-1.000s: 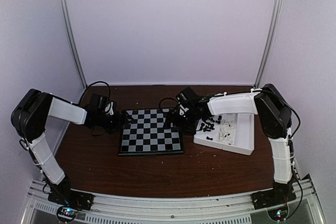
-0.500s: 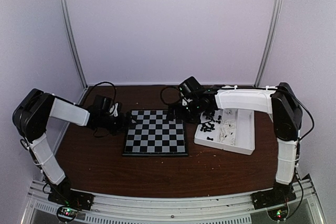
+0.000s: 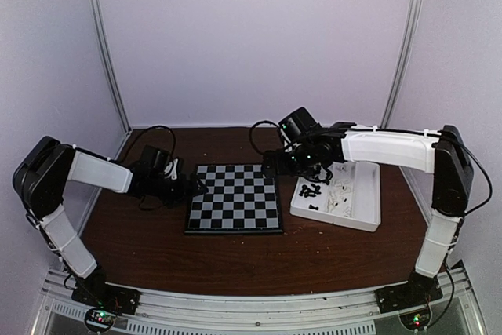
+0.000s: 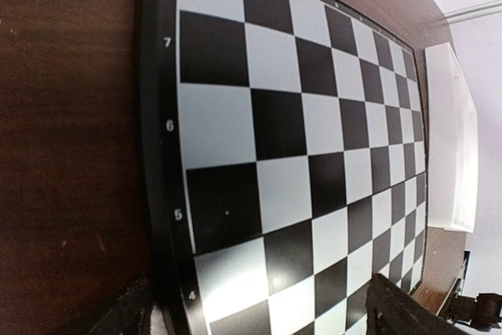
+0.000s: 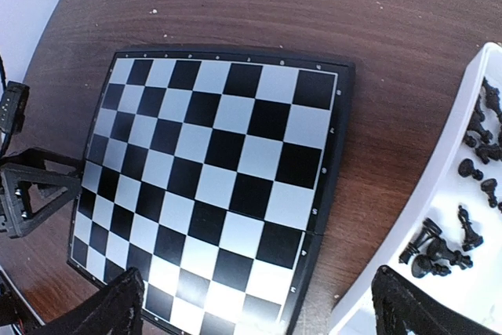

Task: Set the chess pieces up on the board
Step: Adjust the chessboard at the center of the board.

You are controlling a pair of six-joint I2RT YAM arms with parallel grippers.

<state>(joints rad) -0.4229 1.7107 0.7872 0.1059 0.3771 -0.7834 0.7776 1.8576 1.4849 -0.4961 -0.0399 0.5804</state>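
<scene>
I see the board [image 3: 234, 198] lying flat on the brown counter [image 3: 235, 260], about in the middle between the two arms. The chess pieces [image 3: 310, 191] that I can find all lie in a loose heap in the white tray [image 3: 369, 208], which sits just to the right of the board with a narrow strip of counter between them. The black ones are at the left side of the tray and the white ones more to the right. The left claw [image 3: 198, 188] is low at the left edge of the board, its fingers spread wide and empty; whether it touches the edge I cannot tell. The right claw [image 3: 271, 164] hangs near the far right corner of the board, also released, with nothing between its fingers.
</scene>
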